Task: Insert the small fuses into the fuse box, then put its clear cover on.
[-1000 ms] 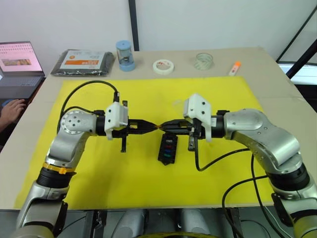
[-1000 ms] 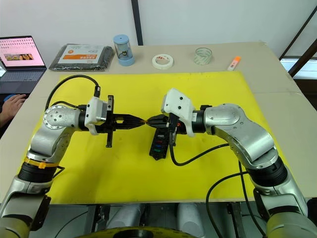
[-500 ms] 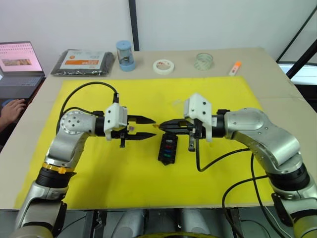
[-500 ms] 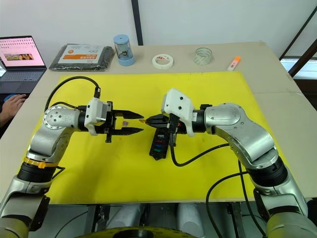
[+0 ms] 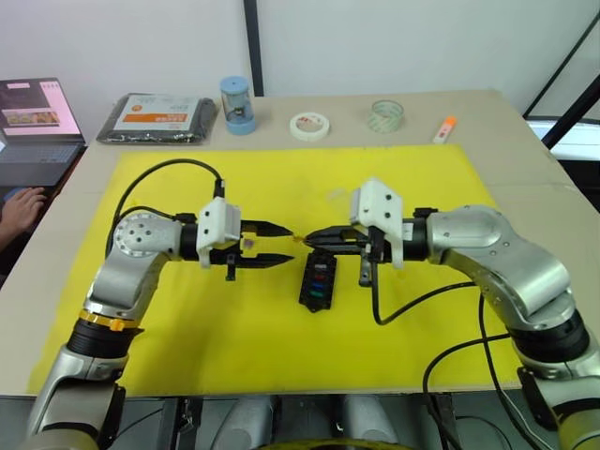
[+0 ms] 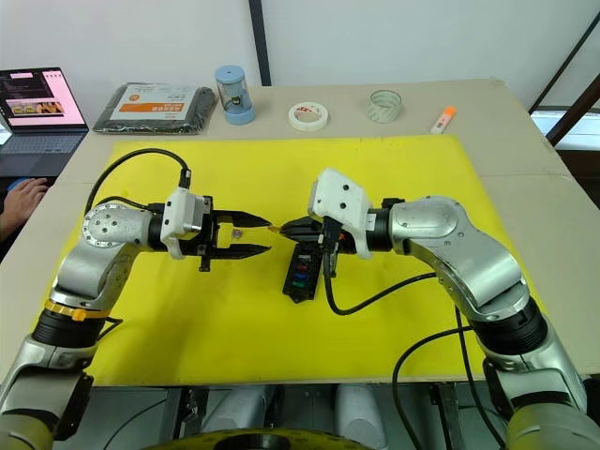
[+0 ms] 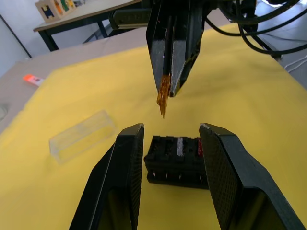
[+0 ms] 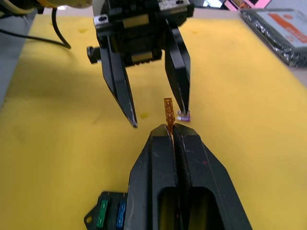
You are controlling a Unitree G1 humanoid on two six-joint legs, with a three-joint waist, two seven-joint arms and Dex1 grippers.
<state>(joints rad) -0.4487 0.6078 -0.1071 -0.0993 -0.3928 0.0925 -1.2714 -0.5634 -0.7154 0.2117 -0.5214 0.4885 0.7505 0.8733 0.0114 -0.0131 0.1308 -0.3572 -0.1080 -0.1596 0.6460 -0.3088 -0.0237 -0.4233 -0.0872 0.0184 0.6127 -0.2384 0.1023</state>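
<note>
The black fuse box lies on the yellow mat at its middle, with red, blue and green fuses in its slots. Just above its far end, my right gripper is shut on an amber fuse that sticks out of its tips. My left gripper faces it, open, its fingertips either side of the fuse and apart from it. A purple-grey fuse lies on the mat under the left gripper's fingers. The clear cover rests on the mat beyond the fuse box.
Along the table's far edge stand a black packet with an orange label, a blue cylinder, a white tape roll, a clear tape roll and an orange-capped stick. A laptop and a person's hand are at the far left.
My left gripper opened and let go of the amber fuse, which stays in the shut right gripper. The left gripper drew back slightly to the left.
</note>
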